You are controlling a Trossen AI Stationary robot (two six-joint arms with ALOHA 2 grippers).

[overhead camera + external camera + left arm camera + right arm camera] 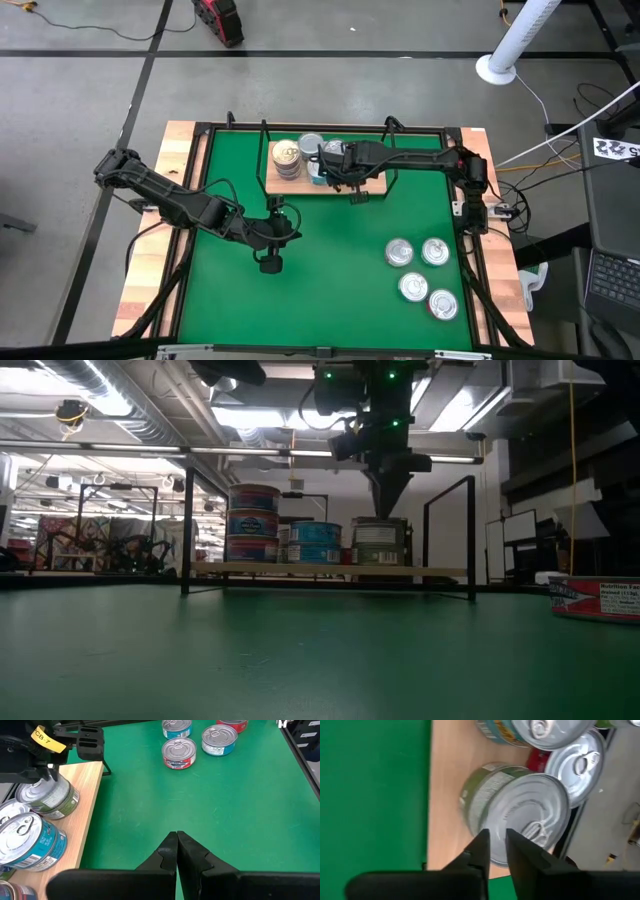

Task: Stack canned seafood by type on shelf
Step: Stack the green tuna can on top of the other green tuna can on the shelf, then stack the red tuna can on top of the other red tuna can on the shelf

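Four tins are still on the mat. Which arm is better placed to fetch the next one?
Probably the right. The four loose tins lie on its side of the mat. The right gripper is above the shelf; the left gripper hangs mid-mat, shut.

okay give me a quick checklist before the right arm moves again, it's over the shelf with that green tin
1. Right gripper freed from the green-sided tin: cannot tell; fingers slightly parted at its lid rim.
2. Green-sided tin resting on the shelf: ok, it sits on another green-sided tin.
3. Left gripper out of the way: ok, shut, over the green mat.
4. Tins left to stack: not ok, four loose tins remain on the mat.
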